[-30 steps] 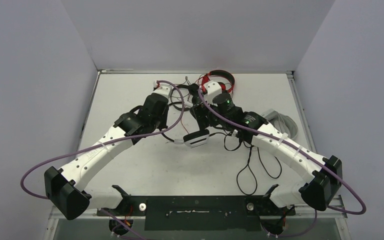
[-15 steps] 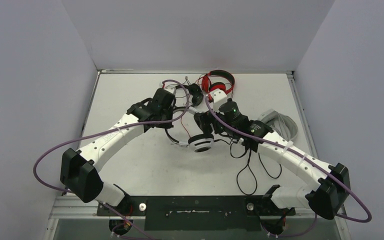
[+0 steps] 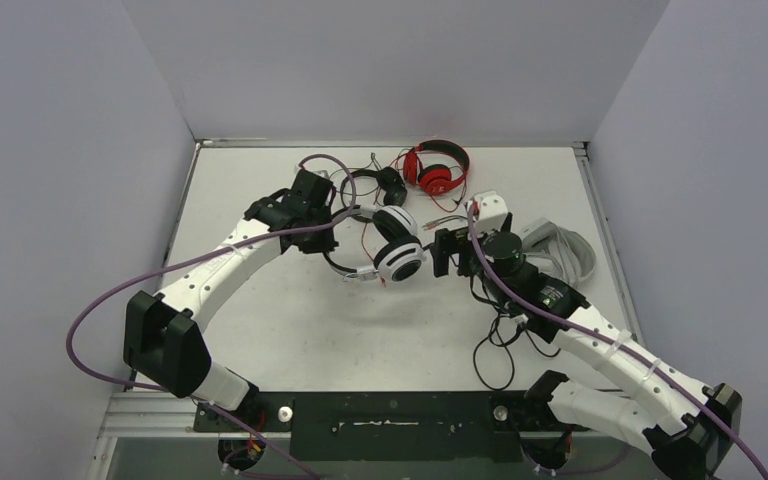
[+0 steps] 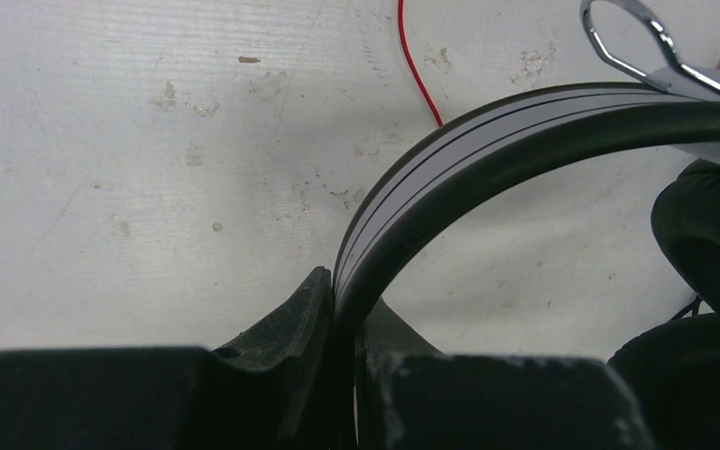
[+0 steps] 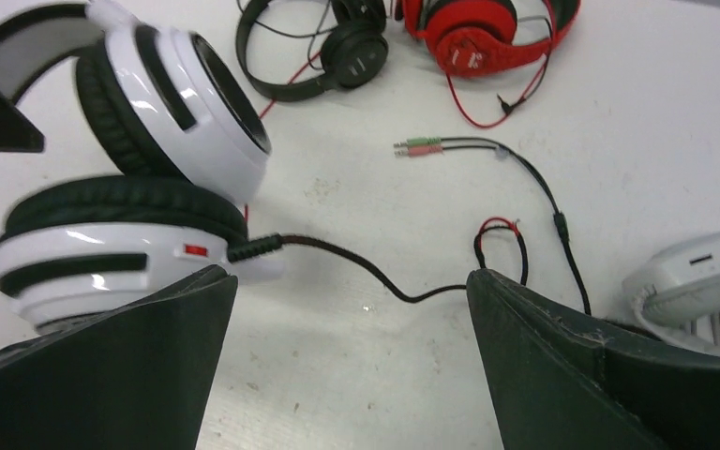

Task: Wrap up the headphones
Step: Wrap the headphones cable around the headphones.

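The white-and-black over-ear headphones (image 3: 397,258) are clamped at the band by the left gripper (image 4: 345,302), just nearward of the red over-ear headphones (image 3: 437,170). Their long axis is set left-to-right, cups turned toward the right gripper (image 5: 347,278), whose fingers are spread.

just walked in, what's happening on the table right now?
The left gripper is shut on the headband of the white-and-black headphones. The right gripper is open, facing their cable, which trails loose across the table, not yet wrapped. The red headphones, black headphones and grey headphones have no gripper on them.
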Action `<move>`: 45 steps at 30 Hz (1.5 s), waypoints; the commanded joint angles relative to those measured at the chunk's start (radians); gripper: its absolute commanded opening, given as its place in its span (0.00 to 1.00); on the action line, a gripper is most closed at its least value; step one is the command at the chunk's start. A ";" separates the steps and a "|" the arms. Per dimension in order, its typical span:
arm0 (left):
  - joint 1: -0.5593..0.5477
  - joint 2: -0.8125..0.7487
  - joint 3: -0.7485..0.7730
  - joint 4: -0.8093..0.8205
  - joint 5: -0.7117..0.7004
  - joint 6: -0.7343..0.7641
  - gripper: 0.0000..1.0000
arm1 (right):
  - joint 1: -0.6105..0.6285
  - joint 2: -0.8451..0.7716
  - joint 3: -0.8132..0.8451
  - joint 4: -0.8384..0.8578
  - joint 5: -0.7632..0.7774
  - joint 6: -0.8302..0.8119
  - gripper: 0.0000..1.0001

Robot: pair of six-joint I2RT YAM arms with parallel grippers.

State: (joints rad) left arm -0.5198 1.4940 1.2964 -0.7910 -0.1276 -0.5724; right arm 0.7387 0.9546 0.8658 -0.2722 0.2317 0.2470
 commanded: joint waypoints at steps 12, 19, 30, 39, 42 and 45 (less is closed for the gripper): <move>0.032 -0.029 -0.010 0.027 0.116 0.058 0.00 | -0.012 -0.153 -0.296 0.146 0.110 0.161 1.00; 0.044 0.003 0.018 -0.003 0.071 0.002 0.00 | -0.016 -0.111 -0.312 0.177 0.122 0.163 1.00; 0.050 -0.068 0.025 -0.026 -0.009 -0.017 0.00 | -0.024 -0.119 -0.342 0.207 0.098 0.154 1.00; 0.087 -0.102 0.207 -0.240 -0.027 0.094 0.00 | -0.025 -0.112 -0.347 0.208 0.069 0.073 1.00; 0.087 -0.114 0.261 -0.301 0.027 0.123 0.00 | -0.025 -0.119 -0.345 0.239 0.032 0.049 0.99; 0.087 -0.126 0.325 -0.373 0.034 0.133 0.00 | -0.023 -0.138 -0.365 0.312 -0.035 0.013 0.98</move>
State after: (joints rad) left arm -0.4328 1.4269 1.5066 -1.0794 -0.1585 -0.4694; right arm 0.7193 0.8440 0.4995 -0.0940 0.2752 0.3202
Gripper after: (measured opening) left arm 0.072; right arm 0.988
